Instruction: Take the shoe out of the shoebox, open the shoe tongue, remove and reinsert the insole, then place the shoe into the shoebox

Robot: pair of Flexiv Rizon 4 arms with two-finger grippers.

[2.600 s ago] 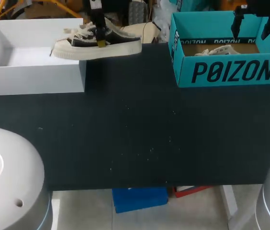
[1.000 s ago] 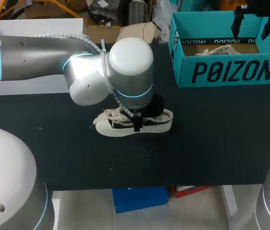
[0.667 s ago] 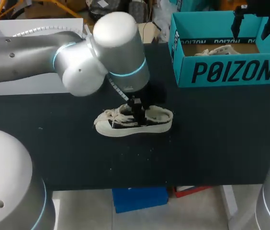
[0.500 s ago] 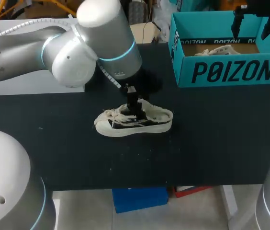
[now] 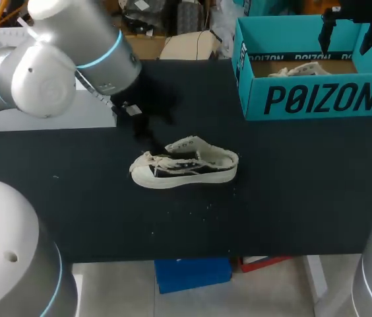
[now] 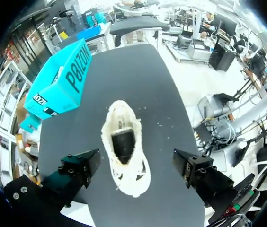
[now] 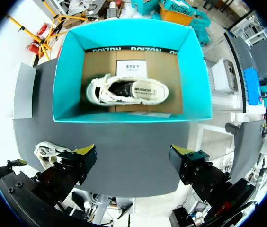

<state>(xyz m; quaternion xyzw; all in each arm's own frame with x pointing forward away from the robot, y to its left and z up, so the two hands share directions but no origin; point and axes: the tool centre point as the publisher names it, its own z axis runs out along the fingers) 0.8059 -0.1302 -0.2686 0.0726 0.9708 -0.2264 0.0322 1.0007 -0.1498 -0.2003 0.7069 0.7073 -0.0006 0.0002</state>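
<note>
A cream and black low shoe (image 5: 185,168) lies on its sole in the middle of the black table, toe pointing left, its tongue standing up. My left gripper (image 6: 136,161) hangs open high above this shoe (image 6: 124,151), touching nothing; my left arm (image 5: 74,53) comes in from the back left. The teal shoebox (image 5: 318,99) stands at the back right with a second cream shoe (image 7: 126,90) lying in it. My right gripper (image 7: 133,158) is open and empty above the teal shoebox's (image 7: 67,71) near wall.
A white open box (image 5: 61,120) stands at the back left, mostly hidden behind my left arm. The black table (image 5: 272,198) stretches bare in front of and to the right of the shoe.
My left gripper has opened, let go of the shoe on the table, and risen away to the back left. The shoe stays where it was set down. The right arm has not moved.
</note>
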